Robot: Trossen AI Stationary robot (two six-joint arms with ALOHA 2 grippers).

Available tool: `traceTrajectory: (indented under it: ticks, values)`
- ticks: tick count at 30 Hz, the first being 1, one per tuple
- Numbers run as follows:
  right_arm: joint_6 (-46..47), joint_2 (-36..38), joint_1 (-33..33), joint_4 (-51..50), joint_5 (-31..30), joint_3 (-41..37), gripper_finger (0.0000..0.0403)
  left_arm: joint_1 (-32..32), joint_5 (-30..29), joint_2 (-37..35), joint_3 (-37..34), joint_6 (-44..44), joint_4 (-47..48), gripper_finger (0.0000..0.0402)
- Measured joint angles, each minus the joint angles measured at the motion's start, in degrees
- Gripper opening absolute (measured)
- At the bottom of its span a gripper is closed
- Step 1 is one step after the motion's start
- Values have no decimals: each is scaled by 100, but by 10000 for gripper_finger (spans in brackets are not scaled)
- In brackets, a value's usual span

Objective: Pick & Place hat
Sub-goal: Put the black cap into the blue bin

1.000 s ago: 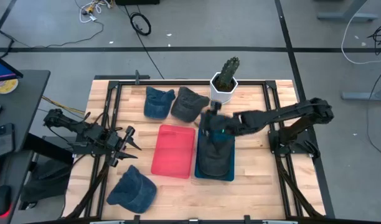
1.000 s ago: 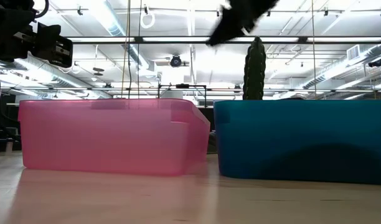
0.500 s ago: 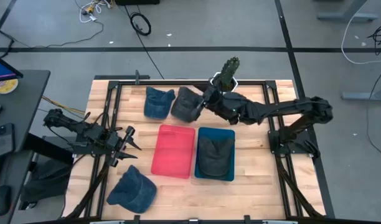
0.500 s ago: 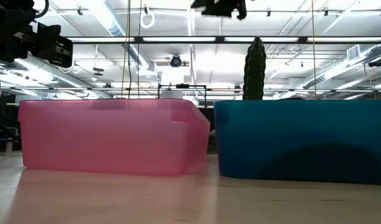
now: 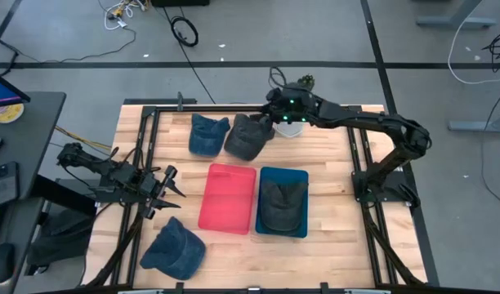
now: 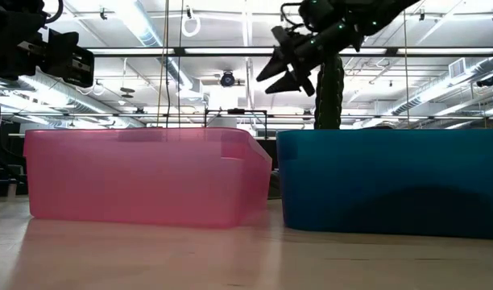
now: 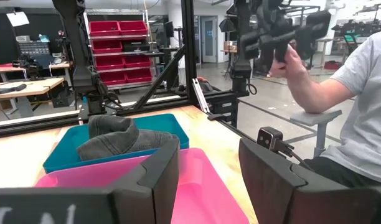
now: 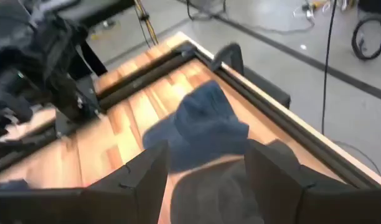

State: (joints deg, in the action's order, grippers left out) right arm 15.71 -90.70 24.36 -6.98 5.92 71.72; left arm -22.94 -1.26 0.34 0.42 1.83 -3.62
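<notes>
While the grey hat (image 5: 248,136) lies just behind the pink bin (image 5: 228,198), its long axis diagonal, the right gripper (image 5: 270,120) hovers at its far edge, fingers apart, much nearer than the left gripper (image 5: 170,183).

A grey concrete floor (image 5: 258,37) crossed by dark seams and loose black cables (image 5: 183,31) surrounds the wooden table (image 5: 332,220), with a dark desk (image 5: 25,131) just left of it, red storage bins (image 7: 119,28) shelved beyond it, and bright ceiling strip lights (image 6: 138,20) overhead.
</notes>
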Motion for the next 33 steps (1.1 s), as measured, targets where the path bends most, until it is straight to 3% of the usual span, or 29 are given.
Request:
traceTrajectory:
  ticks: [12, 16, 21, 33]
  values:
    - [-183, -1386, -281, -2018, -352, 1712, 214, -1, 0, 1, -1, -2, 4, 170]
    - [-383, -1945, -308, -2274, -441, 2157, 213, 0, 0, 1, 1, -1, 1, 170]
    - [-411, -2404, -247, -2073, -497, 2243, 213, -1, 0, 2, -1, -2, 6, 170]
    - [-156, -2546, -155, -2287, -497, 2252, 213, 0, 0, 1, 1, -2, 4, 170]
